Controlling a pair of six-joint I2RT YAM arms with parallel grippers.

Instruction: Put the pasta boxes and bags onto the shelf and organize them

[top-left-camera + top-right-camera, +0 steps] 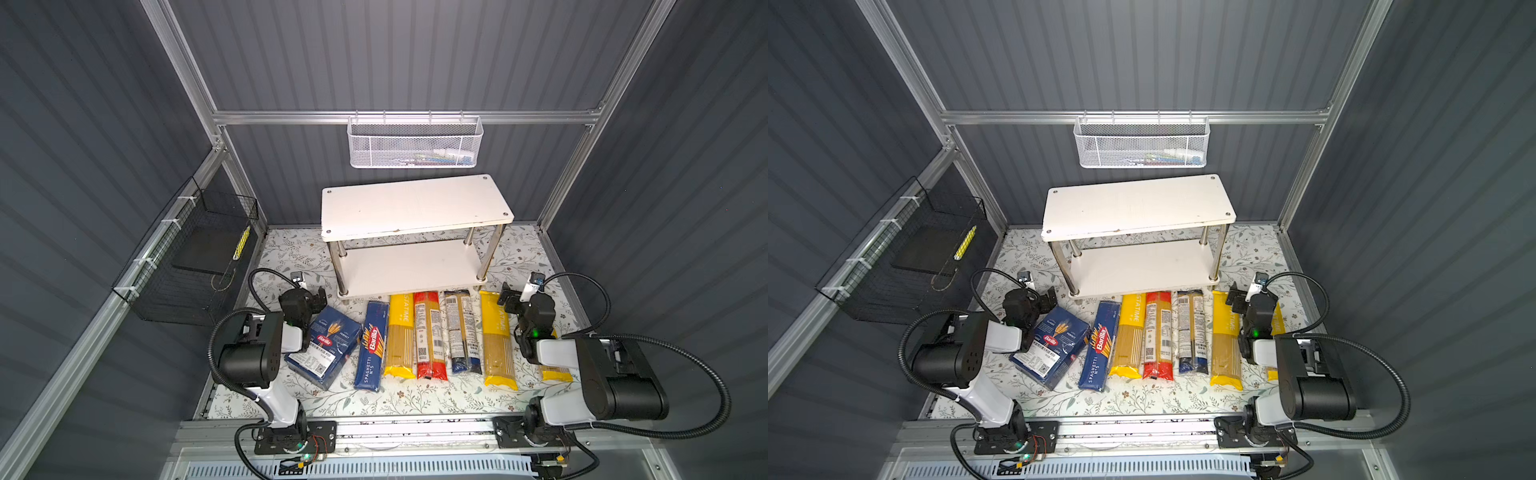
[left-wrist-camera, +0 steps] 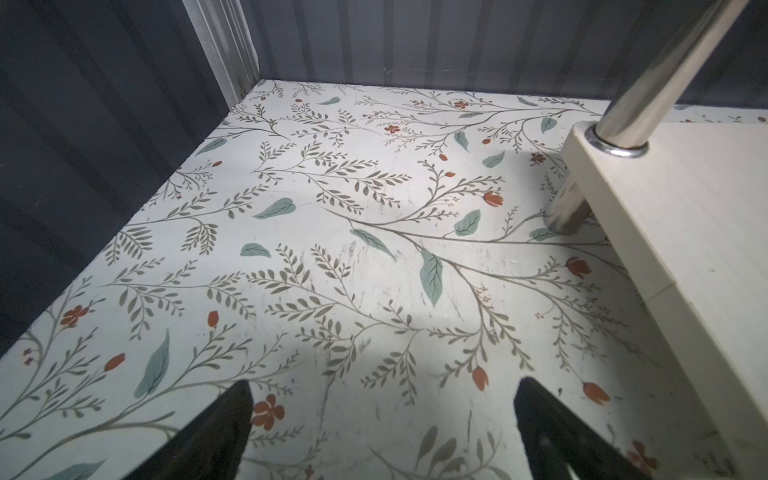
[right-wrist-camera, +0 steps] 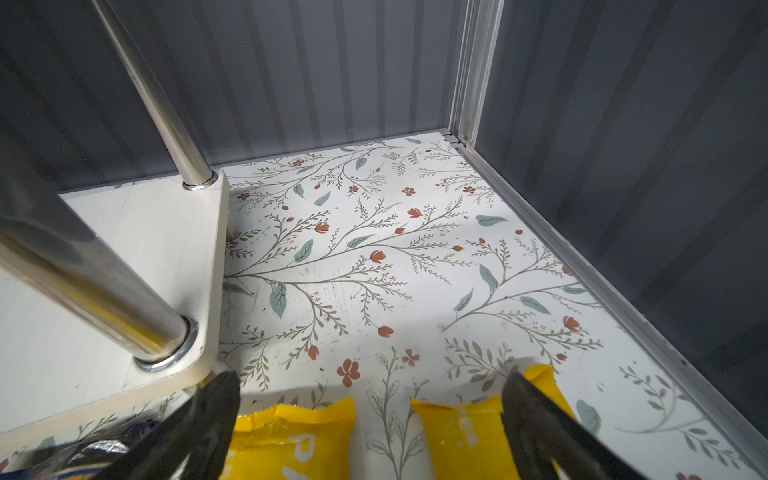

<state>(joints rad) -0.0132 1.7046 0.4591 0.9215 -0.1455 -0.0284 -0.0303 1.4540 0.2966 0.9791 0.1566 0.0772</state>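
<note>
The shelf [image 1: 415,208] stands at the middle of the table's [image 1: 415,401] back edge, both white boards bare. All the pasta lies flat in a row on the table, between the shelf's front edge and the table's front edge.

Nearest the left edge is the wide box [image 1: 328,338], dark blue and turned askew. It reads "Barilla" and has a white barcode sticker at its near end. Beside it, the narrow box [image 1: 371,347] reads "Barilla" and "SPAGHETTI N.5".

Next comes the left yellow bag [image 1: 400,336], lettered "…STATIME". The red-ended bag [image 1: 428,332] and the blue-ended bag [image 1: 461,328] follow, with white labels too small to read. The middle yellow bag [image 1: 496,340] carries the same lettering as the left one.

The right yellow bag [image 1: 557,374] is mostly hidden under the right arm in both top views. In the right wrist view this right yellow bag [image 3: 461,432] ends just beside the middle yellow bag [image 3: 291,440], with a strip of table between them.

The left gripper [image 1: 319,294] hangs by the wide box's far end. The left wrist view shows its jaws wide apart over the bare floral table, beside the shelf's lower corner and a chrome post [image 2: 648,91].

The right gripper [image 3: 371,376] hovers over the far ends of those two yellow bags, jaws spread wide and holding nothing.
</note>
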